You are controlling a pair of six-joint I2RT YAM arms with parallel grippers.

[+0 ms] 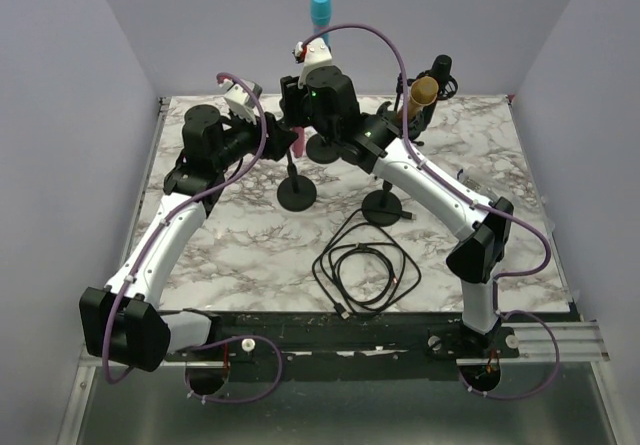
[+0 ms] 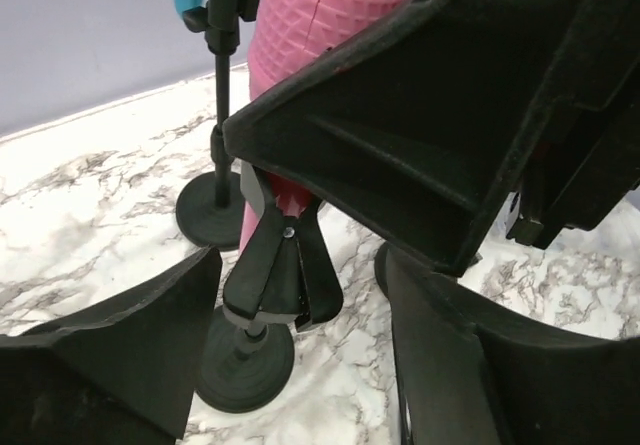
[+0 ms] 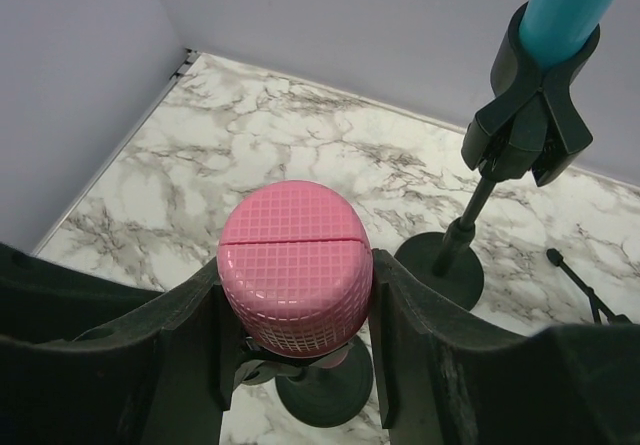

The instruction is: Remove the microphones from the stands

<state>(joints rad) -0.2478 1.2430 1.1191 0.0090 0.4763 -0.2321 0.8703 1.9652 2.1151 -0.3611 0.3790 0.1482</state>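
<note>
**Pink mic gripped at the head, clip bracketed below**

- Marble table (image 1: 250, 255): both arms reach over its far middle, so the 2 grippers meet at 1 stand.
- Right gripper (image 3: 298, 300): it comes from the side, nearly level. Its 2 fingers lie flush against opposite sides of the pink microphone (image 3: 293, 260) head and are closed onto it. Judgement: a hold on the head allows a straight pull up out of the clip.
- Left gripper (image 2: 300, 275): it sits lower, beneath the right gripper, with its jaws apart. The clip (image 2: 283, 265) is between them with a gap on each side, and I can see no contact. Judgement: it is placed to pin the clip so the stand base (image 2: 245, 365) does not rise with the mic.
- Pink microphone: seated in the clip, with its body running down behind the clip arms. Not yet out of the stand.
- Blue microphone (image 3: 570, 5): on its own stand, beyond the right gripper and off to its right, apart from the fingers. Judgement: a lift that drifts that way could knock it.
- Cable coil (image 1: 365, 265): well to the near side of both grippers.
</note>
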